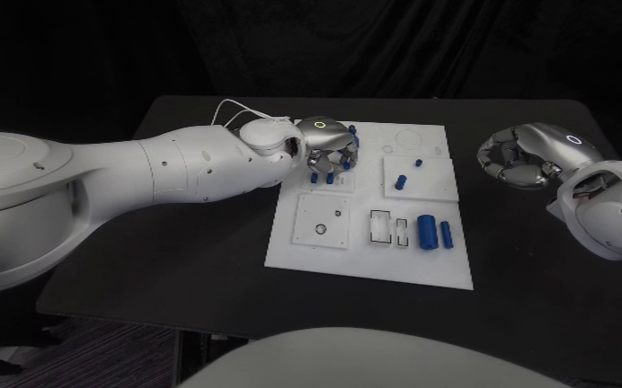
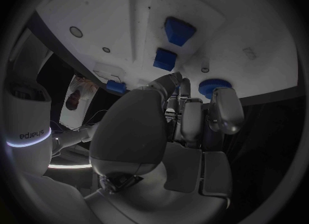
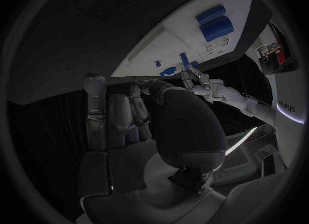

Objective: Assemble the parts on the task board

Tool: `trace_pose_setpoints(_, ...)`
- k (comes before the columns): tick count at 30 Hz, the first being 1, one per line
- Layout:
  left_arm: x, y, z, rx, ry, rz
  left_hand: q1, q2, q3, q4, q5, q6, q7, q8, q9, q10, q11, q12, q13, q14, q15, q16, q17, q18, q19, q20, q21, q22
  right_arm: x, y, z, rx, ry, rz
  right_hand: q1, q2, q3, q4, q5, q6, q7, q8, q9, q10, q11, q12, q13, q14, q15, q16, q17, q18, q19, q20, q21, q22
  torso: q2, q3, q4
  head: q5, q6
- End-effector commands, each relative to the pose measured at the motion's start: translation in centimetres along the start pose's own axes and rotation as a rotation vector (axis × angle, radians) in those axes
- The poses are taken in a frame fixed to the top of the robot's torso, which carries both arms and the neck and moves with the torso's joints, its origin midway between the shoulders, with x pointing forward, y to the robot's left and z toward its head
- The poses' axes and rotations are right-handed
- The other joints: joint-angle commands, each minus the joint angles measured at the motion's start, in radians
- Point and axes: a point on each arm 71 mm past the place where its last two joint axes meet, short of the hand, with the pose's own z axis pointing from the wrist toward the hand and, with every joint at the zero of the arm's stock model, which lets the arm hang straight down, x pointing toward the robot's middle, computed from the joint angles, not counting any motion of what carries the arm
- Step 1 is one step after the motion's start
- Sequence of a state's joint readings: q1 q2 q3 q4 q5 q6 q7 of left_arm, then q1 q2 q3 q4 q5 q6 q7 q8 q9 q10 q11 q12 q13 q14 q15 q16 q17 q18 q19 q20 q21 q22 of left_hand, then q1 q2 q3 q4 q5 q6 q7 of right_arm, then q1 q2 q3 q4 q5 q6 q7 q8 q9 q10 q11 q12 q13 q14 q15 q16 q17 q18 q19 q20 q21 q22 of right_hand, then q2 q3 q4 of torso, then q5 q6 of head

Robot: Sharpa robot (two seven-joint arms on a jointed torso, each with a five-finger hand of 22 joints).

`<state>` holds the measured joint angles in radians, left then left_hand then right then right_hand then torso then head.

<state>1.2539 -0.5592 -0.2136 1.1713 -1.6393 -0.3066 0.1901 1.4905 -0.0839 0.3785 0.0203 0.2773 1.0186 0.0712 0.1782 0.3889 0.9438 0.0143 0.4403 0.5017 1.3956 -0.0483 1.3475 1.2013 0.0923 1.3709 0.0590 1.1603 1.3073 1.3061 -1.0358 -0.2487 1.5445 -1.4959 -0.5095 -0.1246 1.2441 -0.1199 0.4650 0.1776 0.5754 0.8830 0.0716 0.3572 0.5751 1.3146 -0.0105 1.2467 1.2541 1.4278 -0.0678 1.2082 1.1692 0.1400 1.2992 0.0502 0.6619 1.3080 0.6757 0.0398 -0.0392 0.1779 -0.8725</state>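
The left hand (image 1: 328,148) hangs over the board's (image 1: 440,271) far left corner, fingers pointing down among a few small blue parts. From the head view I cannot tell whether it has hold of any of them. In its own wrist view the fingers (image 2: 224,109) are bent in toward the thumb and close together, their tips near a blue round part (image 2: 210,86) at the board's edge, but whether they touch it or pinch anything is hidden.

The right hand (image 1: 522,158) floats above the bare bench (image 1: 194,253), off the board's right side and well apart from it. Its fingers are curled loosely inward with nothing in them, and in its wrist view the fingers (image 3: 117,115) stand upright side by side, likewise holding nothing.

The board lies flat in the middle of the bench. On its far right square plate lies a blue peg, with a smaller one (image 1: 417,163) just beyond it. Near the board's near right part, two blue cylinders (image 1: 427,231) lie side by side, the thicker one closer to the middle and the thin one (image 1: 446,233) toward the right edge, beside a pale slotted block (image 1: 380,226). Left of that block sits a square plate with a dark ring (image 1: 322,229) and a small hole.
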Motion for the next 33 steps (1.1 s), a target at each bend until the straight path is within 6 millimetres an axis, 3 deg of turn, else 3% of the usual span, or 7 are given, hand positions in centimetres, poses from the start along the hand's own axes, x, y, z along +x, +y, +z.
trace_pose_setpoints(1,-1.4,-0.1,-0.1,0.018,-0.066,0.024,0.005,0.003,0.0,-0.006,0.004,0.003,0.0,0.004,0.002,0.006,0.005,-0.007,-0.004,0.006,-0.002,0.008,0.004,-0.008,0.009,0.001,0.009,0.152,0.1,-0.1,0.0,0.01,0.006,-0.002,0.006,0.004,0.001,-0.003,0.003,-0.004,0.001,0.006,0.002,-0.007,-0.004,-0.005,-0.001,-0.007,0.001,-0.005,-0.001,0.002,-0.003,-0.003,-0.006,0.075,-0.002,0.0001,0.0008,-0.003,0.0)
trace_pose_setpoints(5,-2.4,0.1,-0.6,0.016,-0.069,0.031,0.005,0.003,0.004,-0.009,0.004,-0.003,0.0,-0.003,0.001,0.005,0.006,-0.02,-0.013,0.008,-0.001,0.01,0.005,-0.008,0.01,0.001,0.011,0.153,0.1,-0.1,0.0,0.01,0.007,-0.003,0.007,0.004,0.002,-0.003,0.003,-0.004,0.001,0.007,0.002,-0.008,-0.004,-0.007,-0.003,-0.008,0.001,-0.007,-0.003,0.002,-0.004,-0.003,-0.009,0.074,-0.004,0.0017,0.0002,-0.001,0.0)
trace_pose_setpoints(9,-3.0,0.5,-1.2,0.009,-0.062,0.033,0.001,0.002,0.005,-0.008,0.003,-0.005,0.0,-0.005,0.001,0.004,0.007,-0.029,-0.02,0.008,0.0,0.01,0.002,-0.008,0.009,0.001,0.01,0.152,0.1,-0.1,0.0,0.011,0.005,-0.003,0.007,0.005,0.002,-0.004,0.003,-0.005,0.001,0.006,0.002,-0.009,-0.004,-0.008,-0.004,-0.008,0.001,-0.008,-0.004,0.003,-0.005,-0.003,-0.011,0.074,-0.006,0.0038,0.0014,-0.01,0.0)
trace_pose_setpoints(20,-3.0,1.5,-2.8,-0.03,-0.03,0.025,-0.002,0.001,0.006,-0.008,-0.001,-0.006,0.0,-0.008,0.001,0.006,0.006,-0.036,-0.026,0.003,0.001,0.004,-0.008,-0.006,0.005,0.002,0.001,0.15,0.2,-0.2,0.0,0.012,0.006,-0.003,0.008,0.005,0.003,-0.004,0.003,-0.008,0.002,0.005,0.001,-0.009,-0.003,-0.008,-0.004,-0.008,0.001,-0.009,-0.004,0.003,-0.005,-0.003,-0.01,0.074,-0.003,0.0041,-0.0016,-0.009,0.0)
trace_pose_setpoints(25,-2.8,1.9,-3.1,-0.044,-0.015,0.023,-0.002,0.001,0.006,-0.008,-0.003,-0.006,0.0,-0.009,0.001,0.007,0.006,-0.038,-0.028,0.001,0.001,0.003,-0.011,-0.006,0.003,0.002,-0.001,0.15,0.2,-0.2,-0.1,0.012,0.008,-0.002,0.008,0.005,0.003,-0.004,0.003,-0.008,0.002,0.005,0.001,-0.009,-0.003,-0.008,-0.004,-0.009,0.001,-0.009,-0.004,0.003,-0.005,-0.003,-0.01,0.074,-0.002,0.0019,0.0006,-0.011,0.0)
trace_pose_setpoints(33,-2.4,2.5,-3.1,-0.064,0.017,0.02,-0.006,0.001,0.008,-0.007,-0.009,-0.008,0.0,-0.012,0.001,0.01,0.007,-0.046,-0.034,-0.004,0.001,-0.001,-0.017,-0.005,0.0,0.003,-0.005,0.148,0.2,-0.3,-0.2,0.015,0.01,-0.002,0.009,0.006,0.004,-0.005,0.003,-0.01,0.002,0.004,0.001,-0.01,-0.003,-0.01,-0.006,-0.009,0.001,-0.011,-0.006,0.003,-0.006,-0.003,-0.014,0.073,-0.002,0.0023,0.0004,-0.013,0.0)
